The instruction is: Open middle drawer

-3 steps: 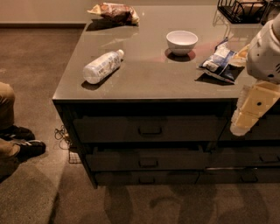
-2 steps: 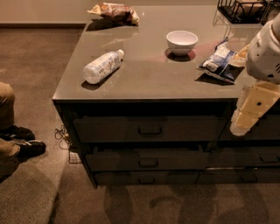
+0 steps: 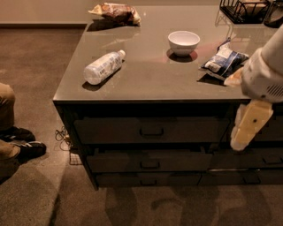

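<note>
The middle drawer [image 3: 177, 161] is sitting in the front of the table [image 3: 146, 86], under the taller top drawer [image 3: 110, 130] and above the thin bottom one [image 3: 119, 179]. Its front is lying about level with the others, so I am judging it as not yet opened. The pincer [image 3: 241, 137] is hanging at the right side, in front of the table edge, pointing down and well apart from the small loop handle [image 3: 149, 164] at the centre of the drawer; I cannot tell if it is wide or narrow, and it is holding nothing that I can see. The drawer is looking stiff and wide, with a long shallow box, so I am expecting moderate weight and a straight pull. The handle is the only good place to take hold, because the flat front is giving no grip, and the loop is small and dark, so the pincer may be slipping off if it is coming in crooked. On the table, a white bowl [image 3: 183, 41] is standing upright and seems empty; a wire basket [image 3: 242, 10] at the far right corner is holding something I cannot make out. A bottle [image 3: 102, 67] is lying on its side.
</note>
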Robot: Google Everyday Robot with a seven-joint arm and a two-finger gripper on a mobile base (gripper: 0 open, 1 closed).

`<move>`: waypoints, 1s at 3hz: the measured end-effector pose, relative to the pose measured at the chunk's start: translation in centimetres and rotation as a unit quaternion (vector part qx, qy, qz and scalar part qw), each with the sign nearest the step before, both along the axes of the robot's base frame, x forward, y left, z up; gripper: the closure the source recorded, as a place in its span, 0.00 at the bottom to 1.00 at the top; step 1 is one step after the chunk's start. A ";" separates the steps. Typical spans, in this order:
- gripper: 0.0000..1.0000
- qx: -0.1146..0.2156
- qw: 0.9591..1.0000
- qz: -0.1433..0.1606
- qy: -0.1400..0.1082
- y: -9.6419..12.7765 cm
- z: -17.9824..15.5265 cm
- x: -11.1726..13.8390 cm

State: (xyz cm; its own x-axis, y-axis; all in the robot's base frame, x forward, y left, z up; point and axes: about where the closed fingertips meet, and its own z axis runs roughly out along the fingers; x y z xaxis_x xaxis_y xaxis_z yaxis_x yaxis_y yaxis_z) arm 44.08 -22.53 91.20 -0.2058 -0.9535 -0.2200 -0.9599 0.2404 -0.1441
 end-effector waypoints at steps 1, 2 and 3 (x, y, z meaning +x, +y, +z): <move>0.00 0.010 0.999 0.022 0.030 -0.4 -6.6 -0.5; 0.00 0.039 0.997 0.040 0.051 -0.1 -12.5 -0.7; 0.00 0.087 0.992 0.050 0.074 0.7 -18.3 -0.1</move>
